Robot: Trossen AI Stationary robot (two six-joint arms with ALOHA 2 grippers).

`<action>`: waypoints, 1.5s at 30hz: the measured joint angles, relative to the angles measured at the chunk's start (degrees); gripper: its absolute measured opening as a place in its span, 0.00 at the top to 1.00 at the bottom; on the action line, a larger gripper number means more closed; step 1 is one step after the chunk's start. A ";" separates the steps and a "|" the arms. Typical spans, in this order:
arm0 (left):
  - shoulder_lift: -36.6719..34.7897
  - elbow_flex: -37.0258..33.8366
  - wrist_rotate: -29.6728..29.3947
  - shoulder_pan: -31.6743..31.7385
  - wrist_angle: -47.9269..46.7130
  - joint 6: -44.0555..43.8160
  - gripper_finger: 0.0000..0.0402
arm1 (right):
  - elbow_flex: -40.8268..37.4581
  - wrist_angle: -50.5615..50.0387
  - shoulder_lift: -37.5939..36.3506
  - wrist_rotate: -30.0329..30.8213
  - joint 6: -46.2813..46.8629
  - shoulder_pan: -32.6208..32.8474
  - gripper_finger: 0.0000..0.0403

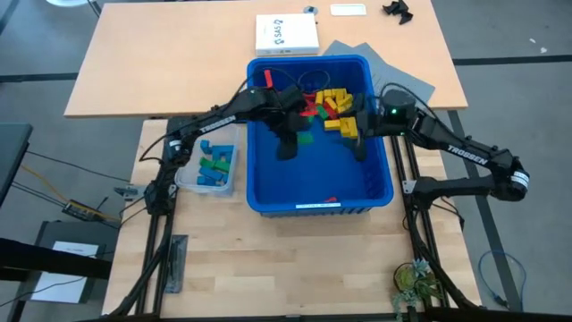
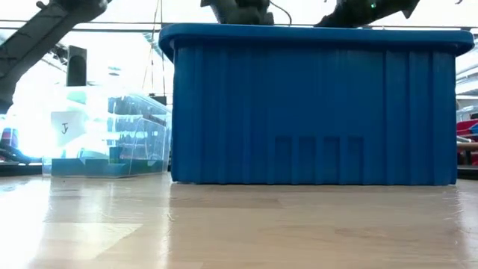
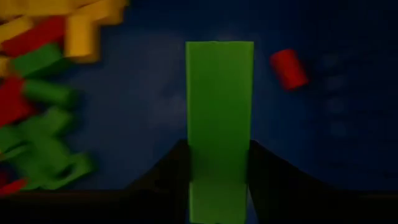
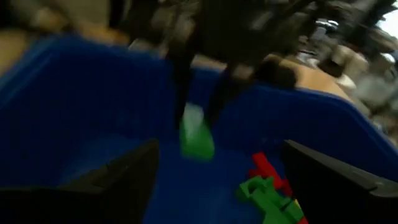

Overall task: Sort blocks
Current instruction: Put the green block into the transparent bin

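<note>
A large blue bin (image 1: pixel 268 192) (image 2: pixel 314 104) holds a pile of yellow, red and green blocks (image 1: pixel 331 105) at its far right. My left gripper (image 1: pixel 290 143) (image 3: pixel 219 168) hangs inside the bin, shut on a long green block (image 3: pixel 219 99) (image 4: pixel 196 140). A single red block (image 3: pixel 288 67) lies on the bin floor near the bin's front wall. My right gripper (image 1: pixel 357 143) (image 4: pixel 217 180) is over the bin's right side, open, with nothing between its fingers. The small clear tub (image 1: pixel 210 168) (image 2: pixel 104 134) left of the bin holds blue and green blocks. My left gripper pinches the green block by its two long sides (image 3: pixel 219 186) at one end, between the two fingers. The fingers slant down from above and lie along the block. The block sticks out past the fingertips (image 4: pixel 198 146), clear of the bin floor.
A white box (image 1: pixel 286 34) and grey sheets (image 1: pixel 357 54) lie on the far table behind the bin. A small plant (image 1: pixel 416 286) stands at the near right. Bare wood lies in front of the bin (image 2: pixel 239 224).
</note>
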 joint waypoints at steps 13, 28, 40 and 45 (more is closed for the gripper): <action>-1.86 -0.02 20.14 -0.40 -1.98 -3.25 0.67 | 0.00 2.83 5.29 11.84 -32.82 15.37 0.33; -1.77 -0.02 21.59 -0.64 -1.09 -3.78 0.67 | 0.04 9.17 10.99 16.57 -35.87 19.64 0.73; -3.13 0.09 11.73 1.92 -1.27 -9.42 0.31 | 0.07 8.50 10.20 21.50 -32.31 19.57 0.87; -8.00 0.07 -1.64 2.33 2.19 -9.12 0.31 | 0.46 9.64 10.07 23.27 -24.35 19.67 0.87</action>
